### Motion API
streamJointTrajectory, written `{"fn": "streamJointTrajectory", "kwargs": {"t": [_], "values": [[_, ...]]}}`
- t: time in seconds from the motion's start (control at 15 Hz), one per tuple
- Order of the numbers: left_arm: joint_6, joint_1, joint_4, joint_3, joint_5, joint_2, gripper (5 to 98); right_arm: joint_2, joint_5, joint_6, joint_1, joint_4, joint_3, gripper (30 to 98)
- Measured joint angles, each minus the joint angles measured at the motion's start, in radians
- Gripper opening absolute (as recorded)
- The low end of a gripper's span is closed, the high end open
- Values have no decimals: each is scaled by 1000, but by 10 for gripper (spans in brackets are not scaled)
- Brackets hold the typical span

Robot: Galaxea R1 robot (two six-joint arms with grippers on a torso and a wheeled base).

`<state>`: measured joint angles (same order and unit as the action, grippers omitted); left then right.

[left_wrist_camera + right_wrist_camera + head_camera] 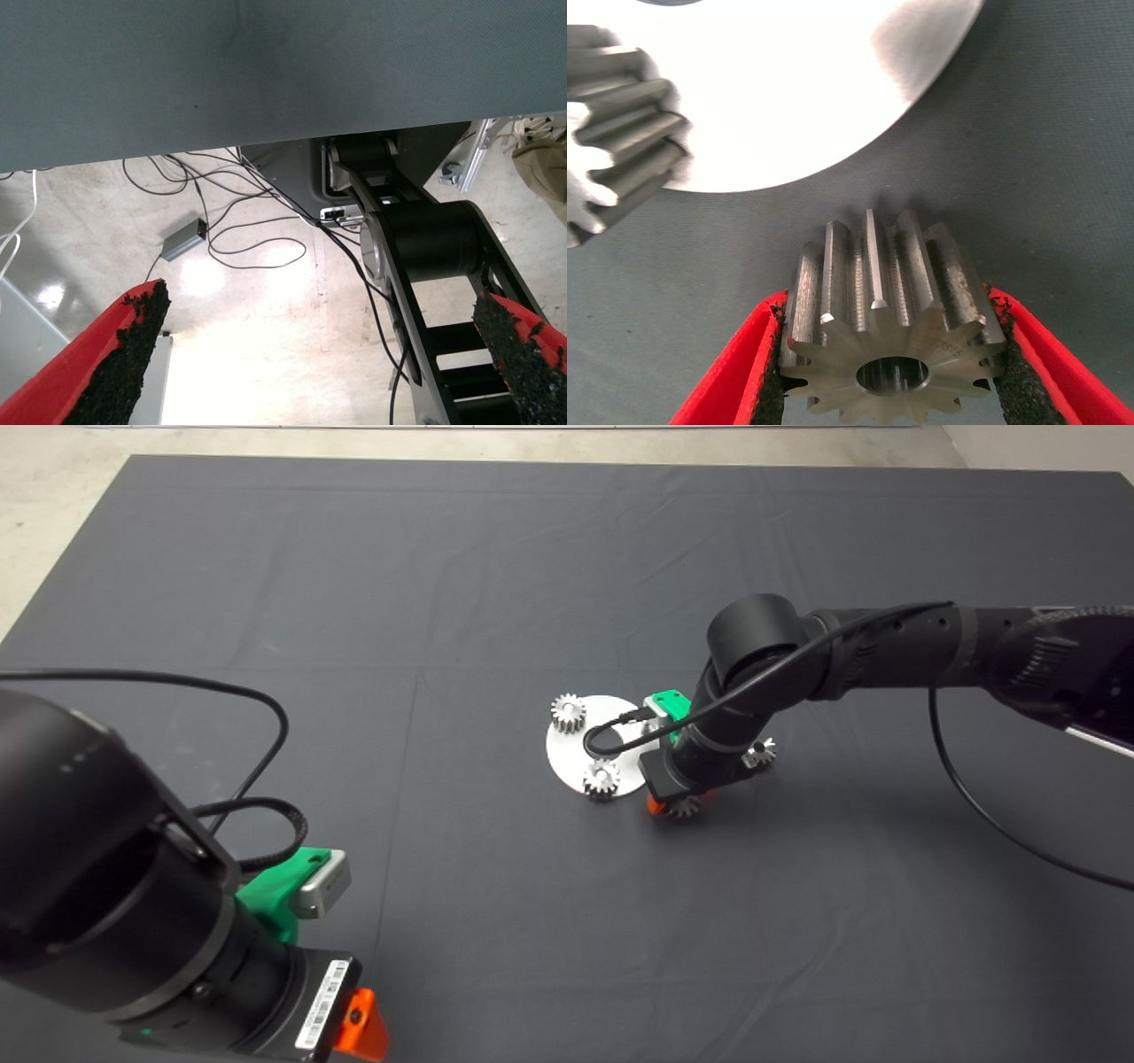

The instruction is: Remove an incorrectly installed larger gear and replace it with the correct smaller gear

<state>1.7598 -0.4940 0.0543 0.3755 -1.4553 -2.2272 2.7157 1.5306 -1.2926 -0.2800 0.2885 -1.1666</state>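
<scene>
My right gripper (675, 806) (890, 305) is shut on the larger gear (682, 808) (886, 319), a shiny silver gear with flaring teeth and a dark centre hole. It holds the gear over the mat, just off the near right edge of the round silver plate (567, 748) (797, 88). The smaller gear (760, 753), dark with glinting teeth, lies on the mat right of the gripper, partly behind the arm. My left gripper (361, 1029) (321, 305) is parked open at the lower left.
Two small pale matte gears stand on the plate, one at its far left (568, 713), one at its near edge (601, 779) (620, 133). The right arm's wrist and cable cover the plate's right part. The left wrist view shows floor and cables beyond the mat.
</scene>
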Motion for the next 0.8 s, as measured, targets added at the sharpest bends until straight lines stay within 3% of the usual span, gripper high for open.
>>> {"fn": "streamJointTrajectory", "kwargs": {"t": [0.13,0.8], "values": [[0,0,-1,0,0,0,883,5,0,-3,-4,0,0,534],[0,0,-2,0,0,0,883,10,0,-28,-6,-1,1,727]]}}
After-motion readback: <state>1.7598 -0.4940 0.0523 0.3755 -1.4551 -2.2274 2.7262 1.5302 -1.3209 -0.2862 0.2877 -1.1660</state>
